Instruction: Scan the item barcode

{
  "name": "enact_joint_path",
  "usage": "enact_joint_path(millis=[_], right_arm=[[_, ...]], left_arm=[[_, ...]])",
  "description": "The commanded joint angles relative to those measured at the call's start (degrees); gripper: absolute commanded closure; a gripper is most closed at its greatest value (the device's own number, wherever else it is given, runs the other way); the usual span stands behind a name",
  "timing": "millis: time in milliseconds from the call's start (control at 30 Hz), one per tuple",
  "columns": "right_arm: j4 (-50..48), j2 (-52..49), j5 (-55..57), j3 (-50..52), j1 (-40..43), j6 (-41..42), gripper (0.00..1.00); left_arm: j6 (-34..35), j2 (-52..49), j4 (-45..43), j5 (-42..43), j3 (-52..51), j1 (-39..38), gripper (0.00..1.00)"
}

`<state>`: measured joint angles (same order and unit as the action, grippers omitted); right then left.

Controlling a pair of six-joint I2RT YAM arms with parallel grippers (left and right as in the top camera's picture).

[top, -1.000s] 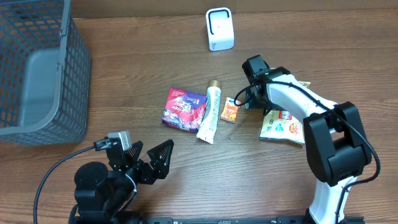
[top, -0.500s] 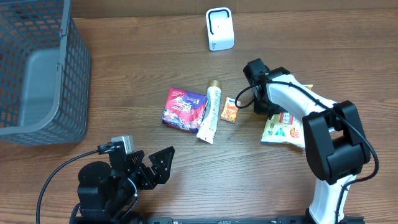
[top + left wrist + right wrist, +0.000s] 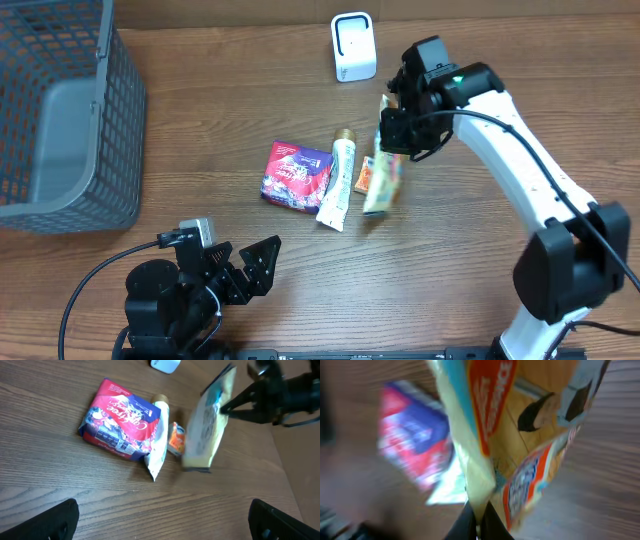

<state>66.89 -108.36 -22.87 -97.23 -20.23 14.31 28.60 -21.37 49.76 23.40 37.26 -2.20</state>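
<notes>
Overhead: the right gripper [image 3: 392, 138] is clamped on the top edge of a snack packet [image 3: 381, 186], which hangs blurred above the bench [image 3: 420, 290], just right of a tube [image 3: 337, 185]. The left gripper [image 3: 240, 262] gapes wide and holds nothing. A basket [image 3: 125, 120] is cut off at the frame's edge.

Left wrist: only the dark fingertips [image 3: 57, 520] show, in the bottom corners. The packet [image 3: 207, 425] hangs nearly edge-on, its print unreadable.

Right wrist: the packet [image 3: 495, 435] fills the upper middle of the frame, some of its print readable.

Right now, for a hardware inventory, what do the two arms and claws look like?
The right arm has white links, black joints, a thin black cable alongside and a green light near the wrist. The left arm is all black, with a small grey box on top, a trailing black cable and a claw with triangular fingers.
</notes>
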Motion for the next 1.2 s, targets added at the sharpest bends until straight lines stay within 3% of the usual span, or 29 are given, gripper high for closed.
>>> enact_joint_path(millis=[0, 267, 367, 667, 800, 833, 933, 1067, 1167], right_arm=[[0.04, 1.29, -13.44, -1.03, 1.55, -1.33, 0.96], [-0.26, 1.25, -8.76, 4.20, 7.41, -1.29, 0.96], [0.35, 1.03, 9.40, 11.61, 14.03, -0.61, 0.96], [7.32, 1.05, 17.49, 10.99, 21.33, -0.68, 0.93], [12.68, 1.05, 20.28, 8.31, 21.49, -0.92, 0.16], [13.92, 1.05, 20.24, 7.26, 21.46, -1.11, 0.09], [14.14, 1.05, 20.04, 6.19, 21.42, -2.08, 0.04], [10.60, 1.03, 16.17, 6.36, 21.42, -2.82, 0.06], [6.71, 0.96, 12.24, 8.33, 21.33, -2.71, 0.41]], left_arm=[[0.59, 0.37, -0.15, 0.42, 0.33, 0.31, 0.00], [0.59, 0.37, -0.15, 0.42, 0.33, 0.31, 0.00], [0.59, 0.37, -0.15, 0.42, 0.33, 0.31, 0.00], [0.59, 0.37, -0.15, 0.42, 0.33, 0.31, 0.00], [0.59, 0.37, -0.15, 0.42, 0.33, 0.31, 0.00], [0.59, 0.37, -0.15, 0.42, 0.33, 0.31, 0.00], [0.59, 0.37, -0.15, 0.39, 0.33, 0.31, 0.00], [0.59, 0.37, -0.15, 0.42, 0.33, 0.28, 0.00], [0.59, 0.37, -0.15, 0.42, 0.33, 0.31, 0.00]])
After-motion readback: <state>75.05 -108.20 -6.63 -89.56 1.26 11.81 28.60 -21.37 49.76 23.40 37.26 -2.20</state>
